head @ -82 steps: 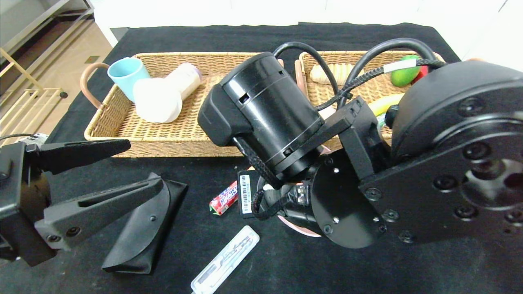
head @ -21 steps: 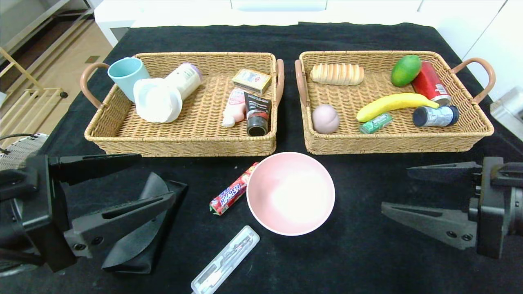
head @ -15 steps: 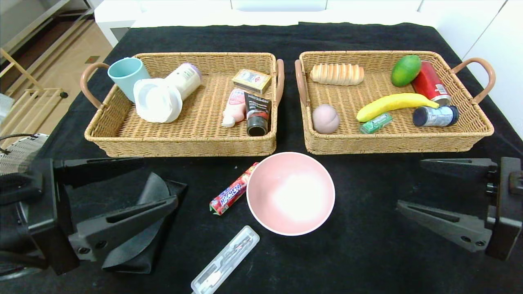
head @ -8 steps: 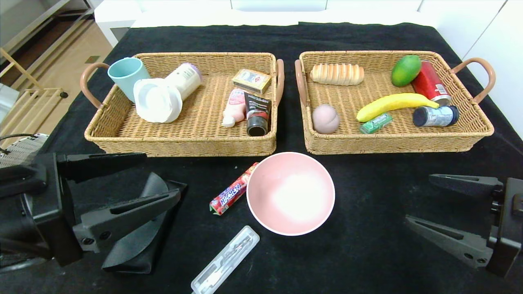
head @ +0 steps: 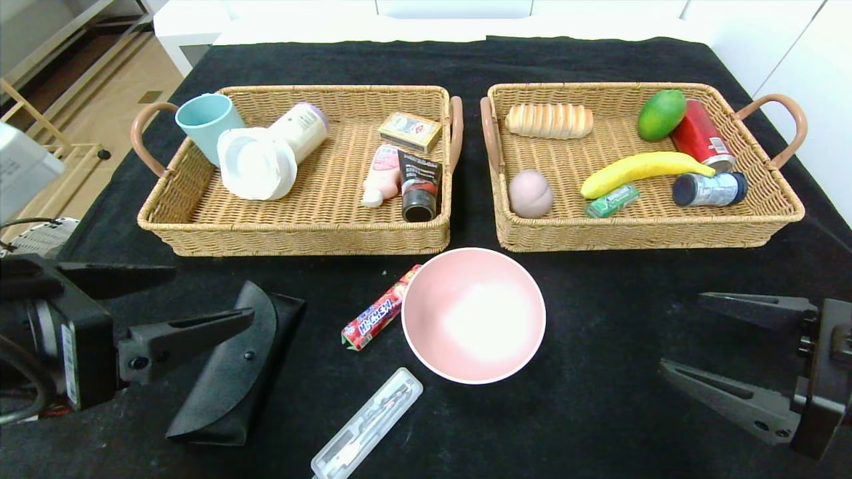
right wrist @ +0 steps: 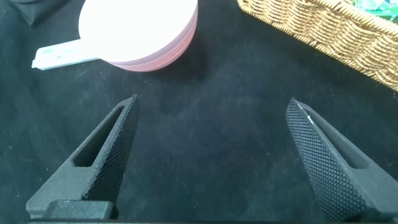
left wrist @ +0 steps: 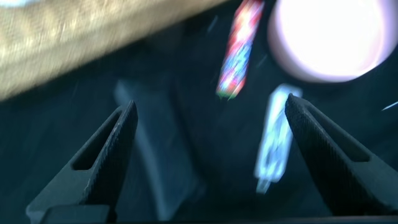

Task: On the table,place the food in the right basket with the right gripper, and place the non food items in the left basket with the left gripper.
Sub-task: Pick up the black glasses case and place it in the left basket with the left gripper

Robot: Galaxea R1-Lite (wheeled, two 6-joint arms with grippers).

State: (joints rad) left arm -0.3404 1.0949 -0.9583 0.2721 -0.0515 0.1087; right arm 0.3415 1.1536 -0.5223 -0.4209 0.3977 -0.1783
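Two black claws reach in from the lower corners of the head view, both with jaws spread and nothing between them. The left gripper (head: 206, 296) enters low from the left edge, its fingers pointing right above the black glasses case (head: 233, 372); the right gripper (head: 685, 336) comes in from the lower right corner, fingers pointing left over bare cloth. On the table (head: 599, 412), draped in black fuzzy cloth, the pink bowl (head: 473, 315) sits at centre, the red candy pack (head: 376, 314) touching its left rim and the clear cutlery box (head: 367, 424) just below. The left basket (head: 299, 229) lies upper left, the right basket (head: 639, 229) upper right, the latter holding the peach (head: 530, 193) and bread loaf (head: 549, 121). Tan flooring shows at upper left.
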